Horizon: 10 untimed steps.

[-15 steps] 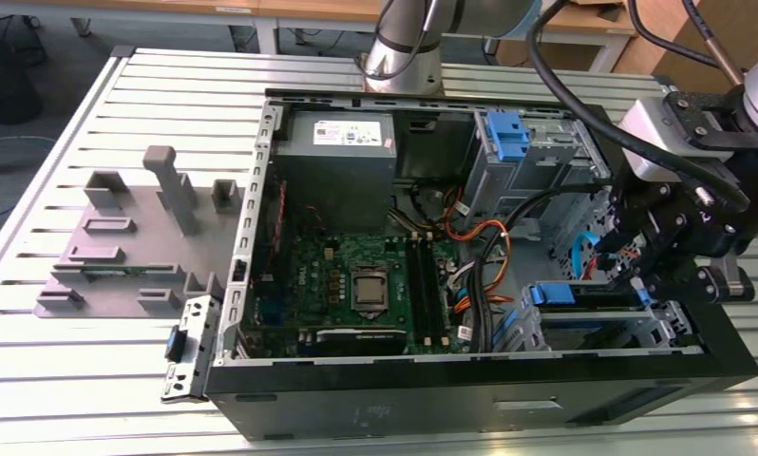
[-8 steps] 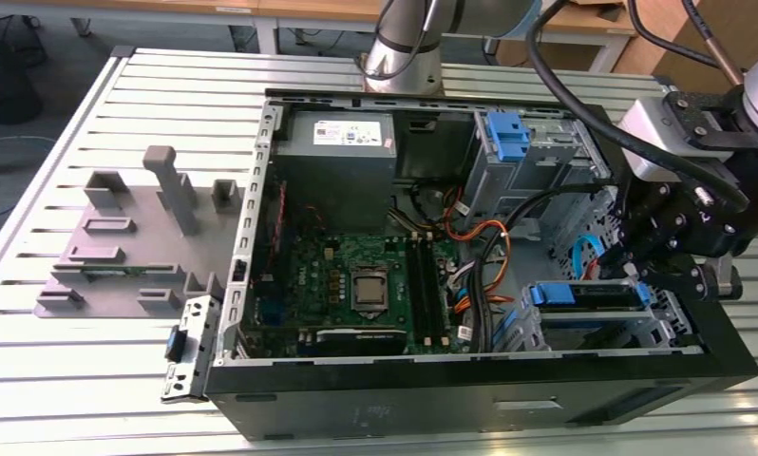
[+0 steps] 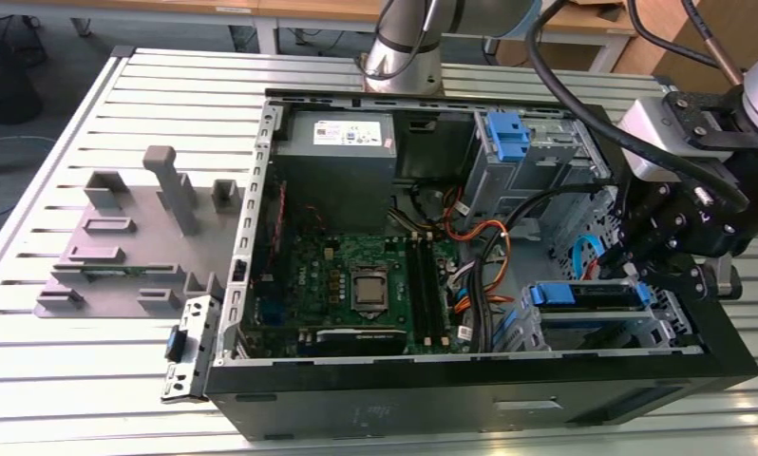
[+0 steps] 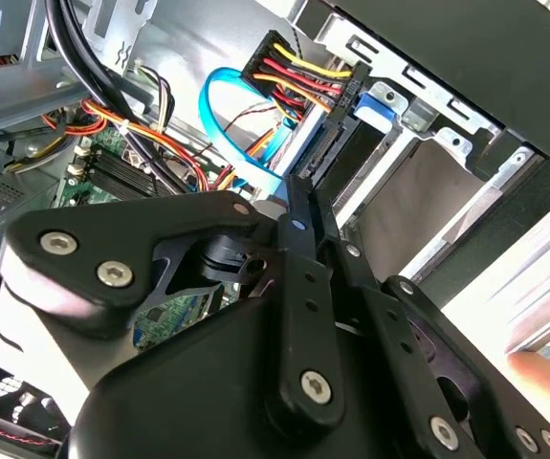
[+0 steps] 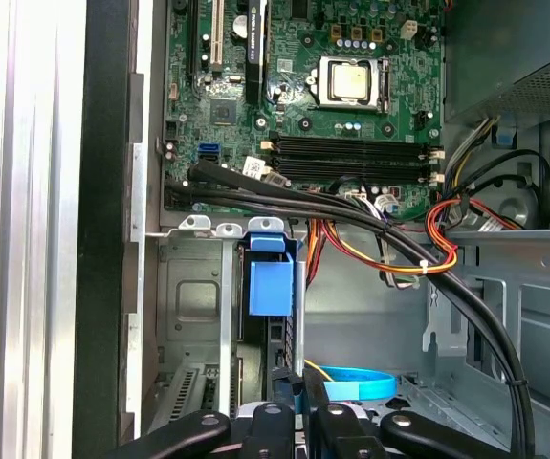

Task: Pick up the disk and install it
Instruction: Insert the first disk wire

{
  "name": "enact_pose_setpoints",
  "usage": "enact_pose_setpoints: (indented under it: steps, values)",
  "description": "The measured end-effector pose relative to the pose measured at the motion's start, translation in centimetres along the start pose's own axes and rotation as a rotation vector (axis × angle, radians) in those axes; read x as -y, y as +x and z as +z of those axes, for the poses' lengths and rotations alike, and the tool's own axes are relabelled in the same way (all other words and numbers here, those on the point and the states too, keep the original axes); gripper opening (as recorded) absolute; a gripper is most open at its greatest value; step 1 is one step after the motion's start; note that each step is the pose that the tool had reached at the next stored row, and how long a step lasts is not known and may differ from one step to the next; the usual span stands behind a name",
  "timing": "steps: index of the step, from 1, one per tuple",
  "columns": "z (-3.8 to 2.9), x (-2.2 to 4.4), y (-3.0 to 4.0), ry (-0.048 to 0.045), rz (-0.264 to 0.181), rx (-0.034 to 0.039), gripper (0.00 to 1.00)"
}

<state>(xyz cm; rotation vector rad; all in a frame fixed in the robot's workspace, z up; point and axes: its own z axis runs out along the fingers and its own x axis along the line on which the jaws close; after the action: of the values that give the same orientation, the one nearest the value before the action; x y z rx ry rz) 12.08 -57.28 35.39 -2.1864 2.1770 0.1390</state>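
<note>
The disk [image 3: 590, 295] sits edge-up in the drive cage at the front corner of the open computer case, on the exterior view's right; its blue carrier frame shows on top. The first wrist view shows its blue tab [image 5: 269, 287] and dark edge inside the bay. My gripper [image 3: 633, 271] hangs just over that cage, beside the disk's end. Its two black fingers [image 5: 284, 406] stand close together with nothing between them. In the second wrist view the fingertips [image 4: 299, 196] point at the disk's connector end [image 4: 337, 153], where the coloured power plug sits.
The case [image 3: 481, 380] lies open on a slatted metal table. Inside are a grey power-supply box [image 3: 338, 142], the green motherboard [image 3: 353, 285], a bare blue bracket [image 3: 508, 133], and orange, black and blue cables [image 3: 591, 252] near the cage. A grey fixture [image 3: 139, 237] stands on the exterior view's left.
</note>
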Motion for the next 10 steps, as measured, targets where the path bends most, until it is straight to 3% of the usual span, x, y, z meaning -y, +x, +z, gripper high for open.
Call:
enact_pose_setpoints:
  steps: [4, 10]
  values:
    - [0.01, -0.01, 0.08, 0.0000, 0.000, 0.0000, 0.16]
    - [0.92, -0.05, 0.18, 0.0037, -0.001, 0.0002, 0.16]
